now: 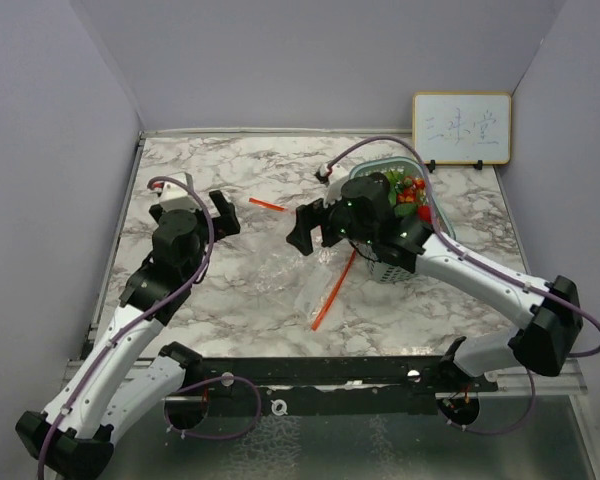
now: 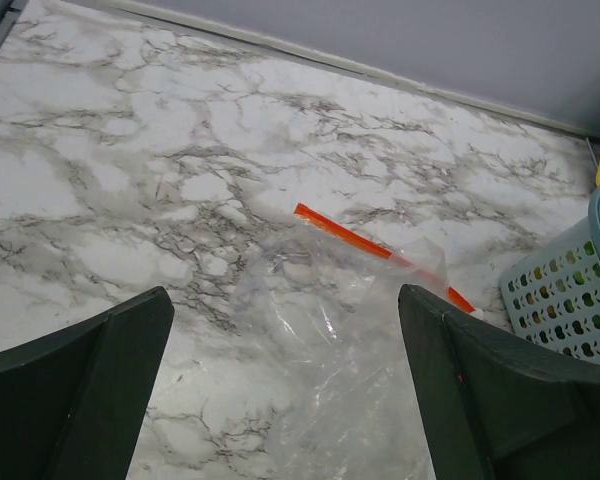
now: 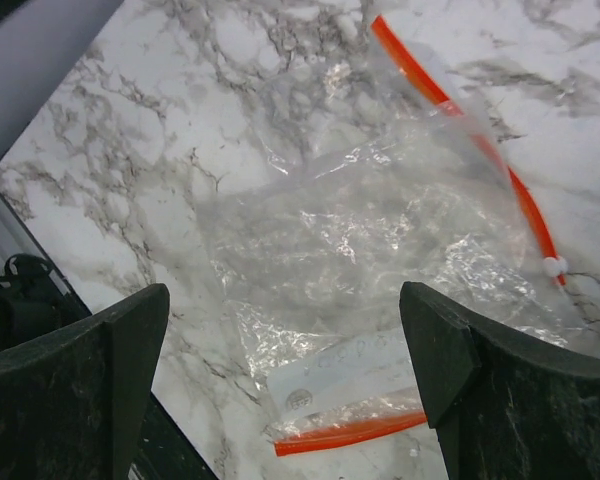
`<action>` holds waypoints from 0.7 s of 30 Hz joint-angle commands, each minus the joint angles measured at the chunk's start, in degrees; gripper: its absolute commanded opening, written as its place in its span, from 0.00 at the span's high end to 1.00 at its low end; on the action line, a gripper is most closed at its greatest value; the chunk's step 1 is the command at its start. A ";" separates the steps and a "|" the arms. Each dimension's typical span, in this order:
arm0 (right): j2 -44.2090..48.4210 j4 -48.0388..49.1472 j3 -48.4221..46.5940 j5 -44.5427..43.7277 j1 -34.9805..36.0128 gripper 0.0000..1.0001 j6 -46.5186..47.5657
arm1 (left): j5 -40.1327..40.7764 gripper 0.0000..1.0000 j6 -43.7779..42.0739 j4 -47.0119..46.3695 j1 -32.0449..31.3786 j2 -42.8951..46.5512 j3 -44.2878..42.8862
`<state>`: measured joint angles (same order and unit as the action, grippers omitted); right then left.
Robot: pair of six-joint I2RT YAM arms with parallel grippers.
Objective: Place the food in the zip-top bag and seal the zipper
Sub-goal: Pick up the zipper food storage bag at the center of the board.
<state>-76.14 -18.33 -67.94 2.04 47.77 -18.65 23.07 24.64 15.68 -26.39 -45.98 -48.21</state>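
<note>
Two clear crinkly zip-top bags lie flat and empty on the marble table between the two arms. Their orange-red zippers show as a long strip [image 1: 335,290] and a short piece [image 1: 267,204]. The food [image 1: 408,195], red and green pieces, sits in the teal mesh basket [image 1: 385,268] at the right. My left gripper [image 1: 220,214] is open and empty, left of the bags [image 2: 330,330], with a zipper [image 2: 380,248] ahead of it. My right gripper [image 1: 305,230] is open and empty, above the bags [image 3: 360,230]; a zipper [image 3: 460,130] runs along its right.
A small whiteboard [image 1: 461,128] leans on the back wall at the right. Grey walls close in the table on three sides. The basket's corner [image 2: 565,300] shows at the right of the left wrist view. A black rail [image 1: 310,370] runs along the near edge.
</note>
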 commanded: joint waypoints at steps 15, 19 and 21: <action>-30.31 -0.37 -19.38 -17.62 1.88 0.01 -19.07 | 6.75 0.06 6.21 -0.63 -0.16 12.34 7.62; -35.58 -9.91 -24.15 -24.97 1.89 0.01 -21.88 | 5.84 0.06 6.17 -0.41 -0.15 12.83 8.54; -36.09 -9.86 -23.26 -26.61 1.89 0.01 -21.47 | 5.58 0.06 6.07 -0.42 -0.21 13.57 9.01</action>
<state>-109.82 -21.43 -90.45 -16.47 49.65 -37.34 30.46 30.35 16.62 -26.37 -33.76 -40.23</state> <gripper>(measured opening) 0.993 0.944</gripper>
